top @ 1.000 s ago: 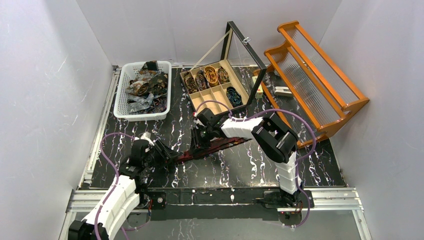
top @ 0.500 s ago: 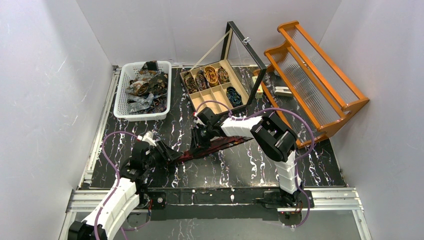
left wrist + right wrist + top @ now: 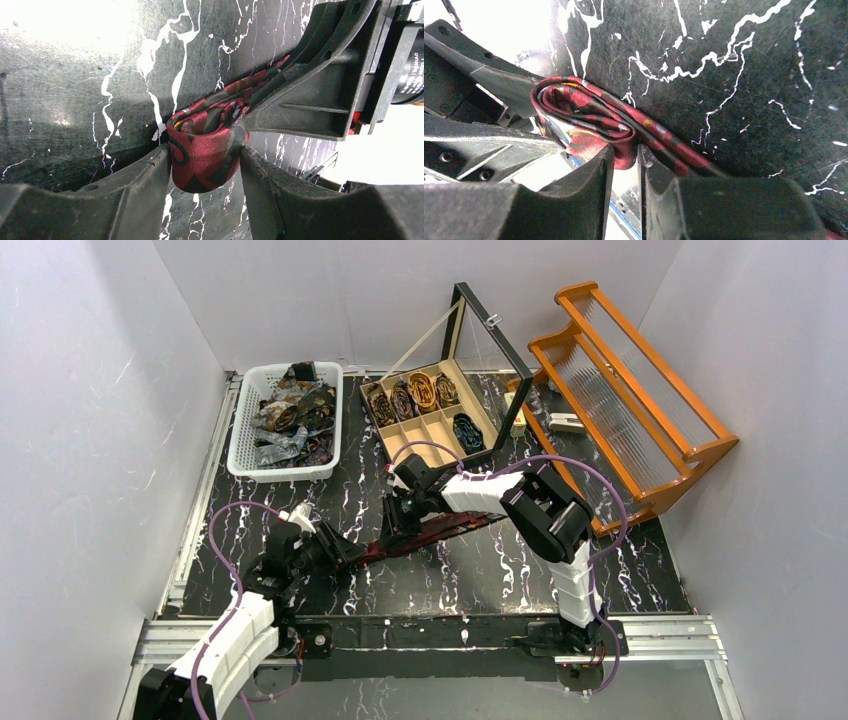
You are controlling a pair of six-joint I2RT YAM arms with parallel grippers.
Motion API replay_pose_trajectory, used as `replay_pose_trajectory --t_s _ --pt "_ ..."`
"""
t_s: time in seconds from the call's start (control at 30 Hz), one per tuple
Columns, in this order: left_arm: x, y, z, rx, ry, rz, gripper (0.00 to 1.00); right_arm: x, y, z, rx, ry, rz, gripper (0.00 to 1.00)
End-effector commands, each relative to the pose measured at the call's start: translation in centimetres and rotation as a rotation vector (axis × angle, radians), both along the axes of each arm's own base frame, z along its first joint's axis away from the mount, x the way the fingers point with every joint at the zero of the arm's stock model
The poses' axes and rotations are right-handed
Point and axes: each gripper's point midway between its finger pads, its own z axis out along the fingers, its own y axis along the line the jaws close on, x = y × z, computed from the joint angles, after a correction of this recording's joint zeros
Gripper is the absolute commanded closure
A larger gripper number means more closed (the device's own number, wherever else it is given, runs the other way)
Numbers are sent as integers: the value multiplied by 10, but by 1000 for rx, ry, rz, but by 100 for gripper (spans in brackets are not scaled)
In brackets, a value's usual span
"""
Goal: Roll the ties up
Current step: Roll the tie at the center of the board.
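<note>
Clamping rolled end of red tie point(image 3: 207, 145) between left fingers point(image 3: 145, 190), half-spread. Pinching strip just beside that roll with right fingers point(image 3: 591, 185), nearly closed. Open counter point(image 3: 480, 570) along tie's near edge.

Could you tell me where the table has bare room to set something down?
Bare table lies between the near edge and the red tie, and between the white basket and left gripper. Mostly bare around that tie.

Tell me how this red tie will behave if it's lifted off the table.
Probably floppy: the red tie bulges softly inside the left gripper. Its sheen suggests slipperiness, so the layered folds at the right gripper would likely loosen if released.
</note>
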Motion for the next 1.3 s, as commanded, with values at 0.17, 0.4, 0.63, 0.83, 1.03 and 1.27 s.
replay_pose_trajectory --t_s 0.17,0.4,0.63,0.83,1.03,1.27 --pt "-8 0 -12 24 34 -30 52 3 -14 -29 -106 -6 -11 68" --pt "-6 0 -11 29 29 -25 61 3 -12 -26 -97 -2 -8 68" --pt "6 2 1 39 17 5 77 4 3 6 2 -10 31 65" --pt "3 5 0 78 87 13 88 6 11 40 93 -71 90 62" --pt "1 8 5 88 131 43 92 18 3 59 96 -213 128 57" --pt "1 10 7 89 148 65 93 41 -25 18 -136 -305 96 61"
